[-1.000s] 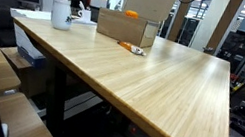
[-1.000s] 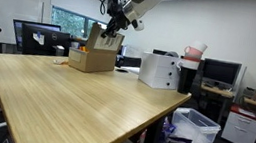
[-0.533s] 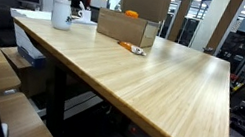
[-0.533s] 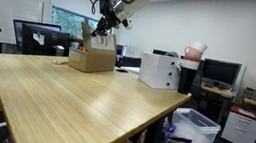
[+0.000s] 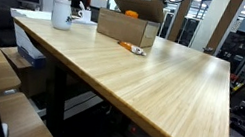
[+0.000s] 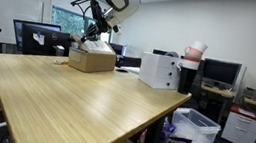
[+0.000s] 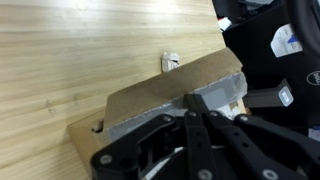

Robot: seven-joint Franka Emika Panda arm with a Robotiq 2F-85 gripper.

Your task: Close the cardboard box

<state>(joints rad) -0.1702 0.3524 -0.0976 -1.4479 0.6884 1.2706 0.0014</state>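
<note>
The brown cardboard box point(image 5: 128, 26) stands at the far end of the wooden table; it also shows in an exterior view point(image 6: 91, 61). Its tall flap point(image 5: 140, 6) leans down over the opening, not flat. Something orange lies inside near the front rim. My gripper point(image 6: 94, 31) is just above the box, against that flap. In the wrist view the shut fingers point(image 7: 191, 103) press on the brown flap point(image 7: 165, 87). Nothing is held between them.
A white cup with pens point(image 5: 62, 12) stands beside the box. A small orange item point(image 5: 131, 48) lies on the table in front of it. A white boxy unit point(image 6: 159, 71) sits at the table's edge. Desks and monitors surround the table.
The tall flap has swung from upright to leaning low over the opening. My gripper has moved down and across with it, toward the box.
</note>
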